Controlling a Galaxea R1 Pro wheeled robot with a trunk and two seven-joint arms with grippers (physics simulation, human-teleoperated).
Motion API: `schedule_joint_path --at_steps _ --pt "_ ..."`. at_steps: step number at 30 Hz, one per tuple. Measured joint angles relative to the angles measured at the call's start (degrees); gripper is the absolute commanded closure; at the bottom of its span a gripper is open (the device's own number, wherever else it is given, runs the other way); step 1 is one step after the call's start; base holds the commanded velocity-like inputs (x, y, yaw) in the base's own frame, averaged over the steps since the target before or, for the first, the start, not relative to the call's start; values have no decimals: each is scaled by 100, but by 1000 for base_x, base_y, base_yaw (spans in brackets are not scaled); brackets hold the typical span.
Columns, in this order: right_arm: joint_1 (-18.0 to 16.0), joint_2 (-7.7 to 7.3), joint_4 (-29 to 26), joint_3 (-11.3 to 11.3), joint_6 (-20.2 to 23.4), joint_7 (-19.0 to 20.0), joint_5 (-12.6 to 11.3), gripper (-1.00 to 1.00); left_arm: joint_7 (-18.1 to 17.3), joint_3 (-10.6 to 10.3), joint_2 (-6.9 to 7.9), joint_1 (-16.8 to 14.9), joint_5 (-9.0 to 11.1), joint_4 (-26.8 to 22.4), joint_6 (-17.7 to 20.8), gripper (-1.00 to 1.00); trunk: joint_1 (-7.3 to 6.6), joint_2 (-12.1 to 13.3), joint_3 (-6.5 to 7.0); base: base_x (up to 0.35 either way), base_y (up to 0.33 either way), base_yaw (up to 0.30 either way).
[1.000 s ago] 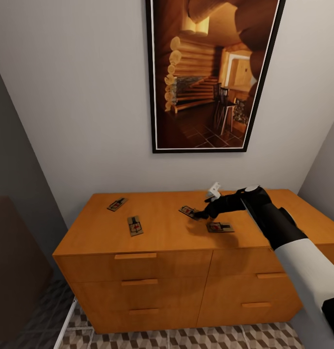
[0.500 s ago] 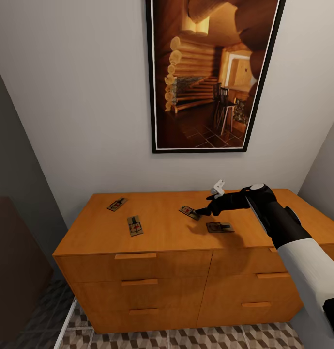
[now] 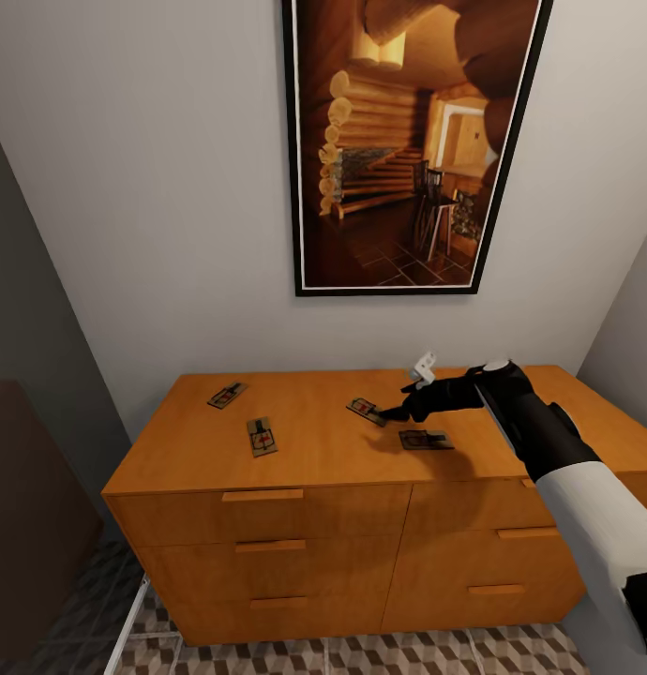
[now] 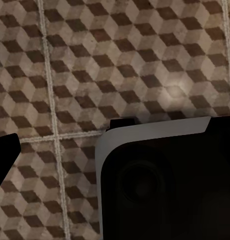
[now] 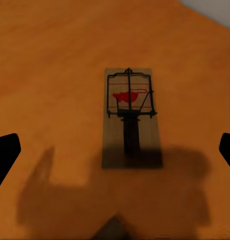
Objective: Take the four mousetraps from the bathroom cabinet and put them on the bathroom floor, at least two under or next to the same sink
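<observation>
Right wrist view puts one mousetrap (image 5: 129, 116) flat on the cabinet top (image 5: 55, 65), centred between the right gripper's (image 5: 115, 150) two dark fingertips (image 5: 6, 152), which stand wide apart with nothing held. Its long axis runs along the camera's line of sight, crosswise to the gap between the fingers, so they would probably close across its short width. Head view shows that gripper (image 3: 391, 412) just right of this trap (image 3: 365, 409), with another (image 3: 426, 439) nearer and to the right, and two more (image 3: 262, 436) (image 3: 227, 395) well apart at left. I cannot tell the left gripper's state; it hangs over the tiled bathroom floor (image 4: 70, 65).
</observation>
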Motion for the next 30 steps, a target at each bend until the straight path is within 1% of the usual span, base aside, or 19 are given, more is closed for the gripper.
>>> schedule_joint_path --at_steps 5,16,20,25,30 --pt "0 12 150 0 -15 -71 1 -100 -2 0 0 0 0 0 0 -100 0 0 0 0 14 0" --pt "0 42 438 0 -114 -518 -4 -100 -2 0 0 0 0 0 0 -100 0 0 0 0 23 0" --pt "0 92 579 -1 -210 -652 -9 -100 -3 0 0 0 0 0 0 -100 0 0 0 0 3 0" --pt "-1 133 625 -1 -314 -697 -9 -100 -3 0 0 0 0 0 0 -100 0 0 0 0 1 0" --pt "-1 228 649 -1 -366 -720 -9 -100 -3 0 0 0 0 0 -1 -100 0 0 0 0 0 0"
